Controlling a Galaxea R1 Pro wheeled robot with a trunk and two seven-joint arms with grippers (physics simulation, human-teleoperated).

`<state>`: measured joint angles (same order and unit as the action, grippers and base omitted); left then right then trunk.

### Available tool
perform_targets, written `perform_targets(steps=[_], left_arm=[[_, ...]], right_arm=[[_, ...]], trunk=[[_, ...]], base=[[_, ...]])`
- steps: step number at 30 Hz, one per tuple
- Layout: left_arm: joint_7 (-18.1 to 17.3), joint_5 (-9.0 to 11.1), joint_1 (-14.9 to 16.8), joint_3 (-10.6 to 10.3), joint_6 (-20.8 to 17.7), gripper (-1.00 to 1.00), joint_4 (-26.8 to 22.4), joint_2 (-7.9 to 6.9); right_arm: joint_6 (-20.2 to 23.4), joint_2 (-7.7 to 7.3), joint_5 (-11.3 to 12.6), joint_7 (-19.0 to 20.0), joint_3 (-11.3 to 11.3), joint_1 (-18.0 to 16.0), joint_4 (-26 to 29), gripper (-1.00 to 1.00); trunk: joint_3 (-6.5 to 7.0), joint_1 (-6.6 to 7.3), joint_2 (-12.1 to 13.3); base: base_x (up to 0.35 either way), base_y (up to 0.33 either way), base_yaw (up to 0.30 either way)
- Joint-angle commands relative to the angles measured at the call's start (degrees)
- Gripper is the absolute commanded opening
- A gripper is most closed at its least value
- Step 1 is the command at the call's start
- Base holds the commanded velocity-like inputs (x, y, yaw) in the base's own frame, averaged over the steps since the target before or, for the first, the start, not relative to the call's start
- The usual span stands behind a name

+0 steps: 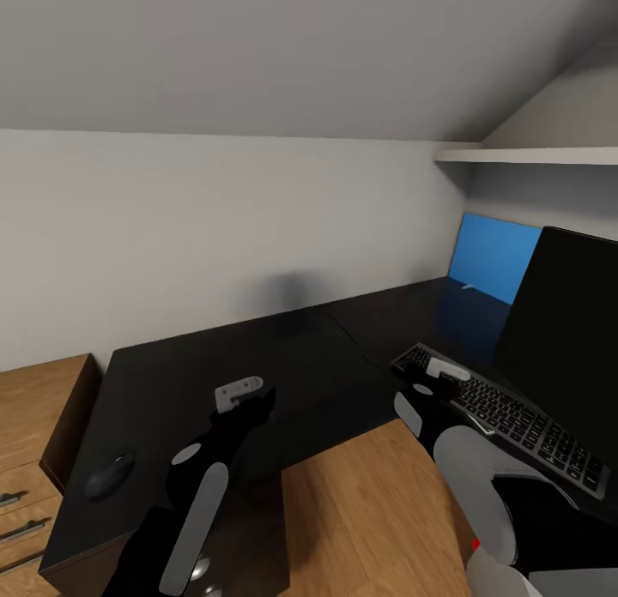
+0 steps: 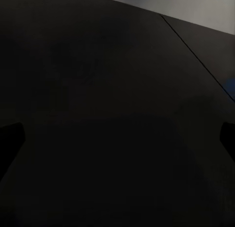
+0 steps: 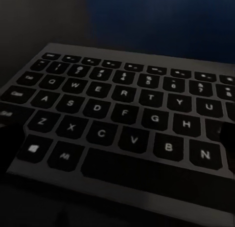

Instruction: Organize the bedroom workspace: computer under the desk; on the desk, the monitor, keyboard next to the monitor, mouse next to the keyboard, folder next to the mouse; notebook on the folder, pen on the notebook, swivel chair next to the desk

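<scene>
Black desk [image 1: 257, 365], monitor [image 1: 566, 340] cut off at right; both tools' state unclear.

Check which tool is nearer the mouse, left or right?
Left. The left tool hovers over the desk, beside the mouse; the right tool is across the desk above the keyboard.

Light-wood cabinet [image 1: 34, 443] at the left edge, top bare, two bar handles [image 1: 15, 515] on the drawer fronts. Wood floor [image 1: 360, 511] in warm planks, in the foreground at centre. Plain pale wall [image 1: 215, 228] behind, with a faint dark smudge [image 1: 287, 290] low near the middle. Sloped grey ceiling [image 1: 283, 48] above. White shelf [image 1: 532, 155] high at the right, under the slope.
</scene>
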<state>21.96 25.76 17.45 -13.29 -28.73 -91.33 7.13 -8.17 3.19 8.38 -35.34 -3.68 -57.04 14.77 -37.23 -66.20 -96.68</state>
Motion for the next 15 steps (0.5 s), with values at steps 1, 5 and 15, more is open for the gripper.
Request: perform_targets(steps=[1, 5, 15], left_arm=[[0.57, 0.6, 0.04, -0.07, -0.12, 1.0, -0.07, -0.01], [0.59, 0.6, 0.04, -0.07, -0.15, 1.0, -0.07, -0.01], [0.61, 0.6, 0.04, -0.07, -0.15, 1.0, -0.07, -0.02]], right_arm=[[-0.45, 0.03, 0.23, 0.1, -0.38, -0.01, 0.02, 1.0], [-0.45, -0.08, 0.23, 0.06, -0.46, 0.05, 0.07, 1.0], [-2.33, -0.36, 0.94, -0.2, -0.67, 0.09, 0.16, 1.0]], trunk=[[-0.06, 0.0, -0.03], [-0.06, 0.0, -0.03], [-0.06, 0.0, -0.03]], base=[[0.0, 0.0, 0.0], [0.0, 0.0, 0.0], [0.0, 0.0, 0.0]])
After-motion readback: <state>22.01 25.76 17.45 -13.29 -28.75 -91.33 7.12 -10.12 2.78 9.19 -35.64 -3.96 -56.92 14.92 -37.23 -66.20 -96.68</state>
